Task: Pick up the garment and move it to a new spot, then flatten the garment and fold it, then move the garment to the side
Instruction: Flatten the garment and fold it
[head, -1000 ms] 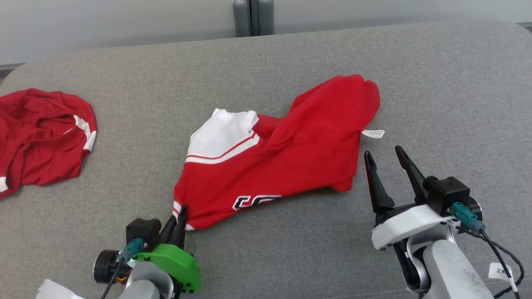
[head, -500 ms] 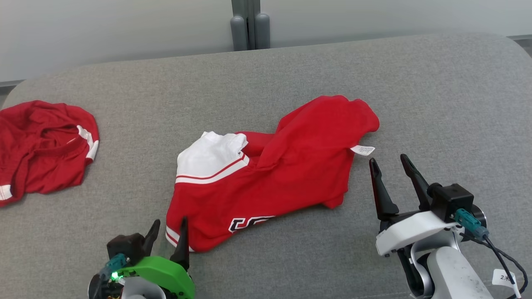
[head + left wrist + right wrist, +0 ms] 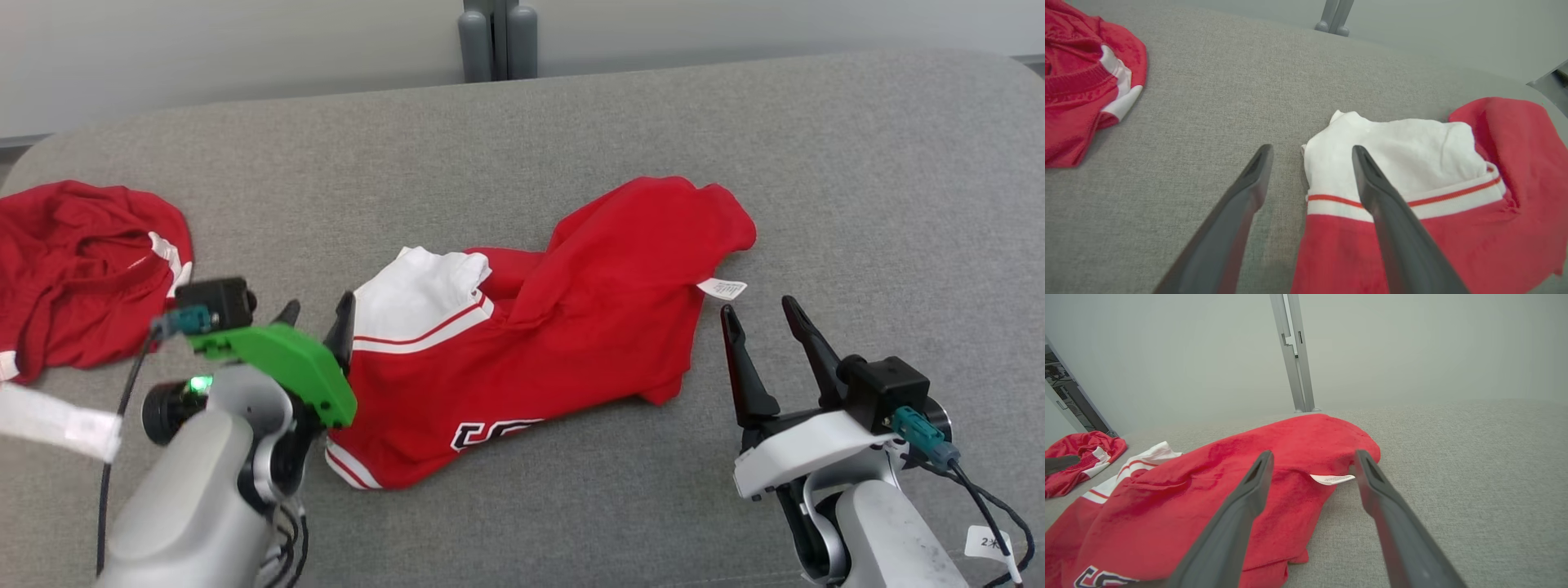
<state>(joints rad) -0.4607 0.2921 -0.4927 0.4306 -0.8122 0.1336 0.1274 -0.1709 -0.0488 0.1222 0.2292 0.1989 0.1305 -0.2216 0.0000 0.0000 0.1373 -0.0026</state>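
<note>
The left gripper (image 3: 317, 313) has its two long dark fingers (image 3: 1229, 228) spread wide apart, and it holds nothing. It wears a green shell (image 3: 277, 363), and a small green light (image 3: 198, 384) glows by the wrist. The grey left arm (image 3: 188, 490) comes up from the bottom left. The right gripper (image 3: 756, 309) is wide open too and holds nothing. Its fingers point up, leaning a bit left. It has a white shell (image 3: 804, 445) on the grey right arm (image 3: 882, 531) at the bottom right.

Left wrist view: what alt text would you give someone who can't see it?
Two dark fingers spread open, one either side of the white edge of a crumpled red garment on a grey padded surface. A second red garment lies at the upper left.
</note>
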